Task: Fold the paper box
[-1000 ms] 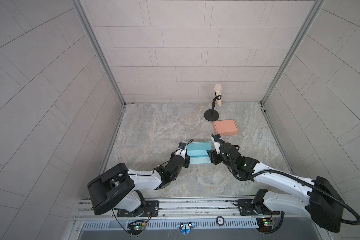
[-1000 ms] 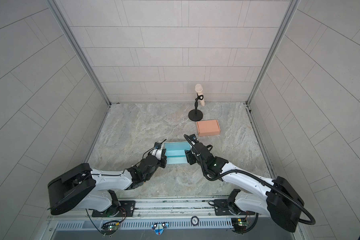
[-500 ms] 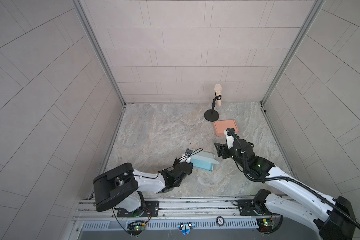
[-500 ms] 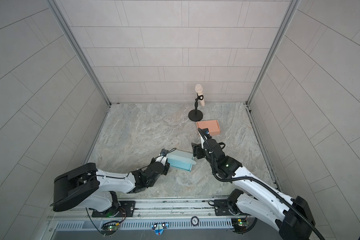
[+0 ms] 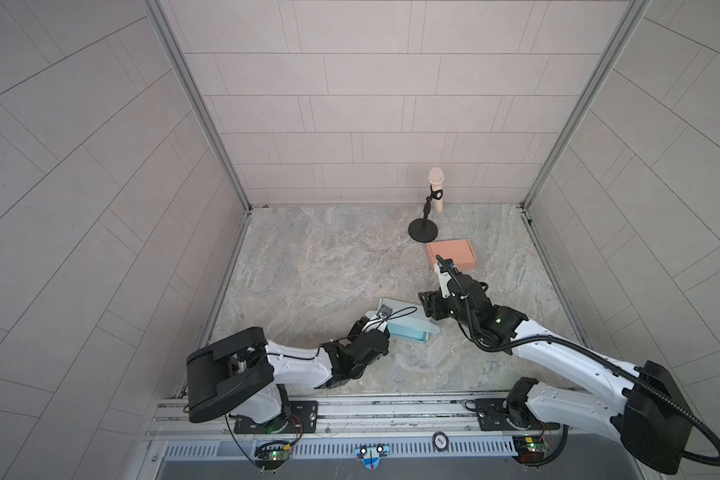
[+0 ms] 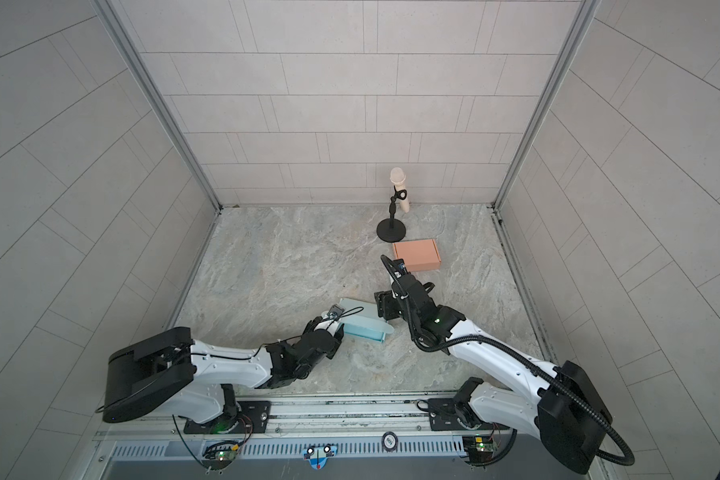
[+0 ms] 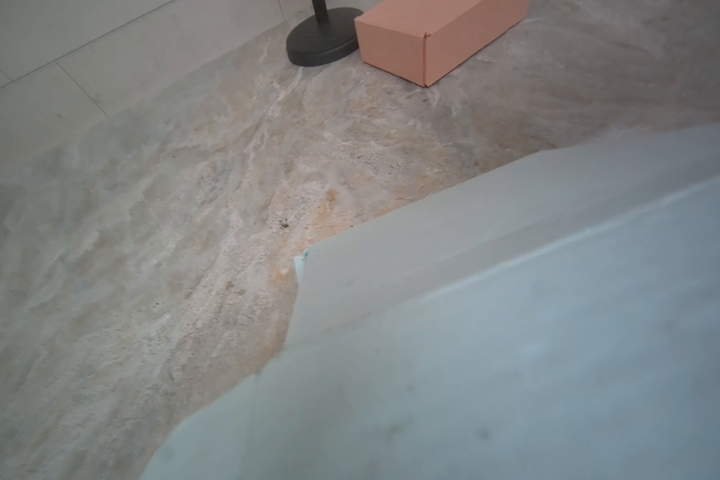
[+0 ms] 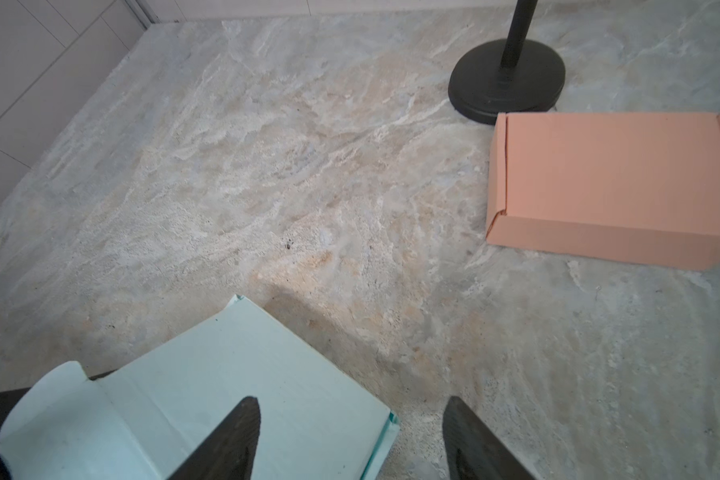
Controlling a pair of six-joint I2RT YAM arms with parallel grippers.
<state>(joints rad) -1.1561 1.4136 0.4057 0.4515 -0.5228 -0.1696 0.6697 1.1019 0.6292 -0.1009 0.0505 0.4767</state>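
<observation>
Shows blue paper box (image 5: 408, 328) partly folded on near-middle table (image 5: 329, 266), looks light, thin, crushable, so best pinched at an edge by a crease; finds right gripper (image 8: 350, 401) spread just right of it, cannot tell for left gripper (image 5: 379, 330) at its left end.

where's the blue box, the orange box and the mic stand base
blue box (image 5: 410, 326): in a top view, on its upper face.
orange box (image 8: 612, 174): right wrist view, on its top face.
mic stand base (image 8: 481, 93): right wrist view, on the black disc beside the pole.
</observation>
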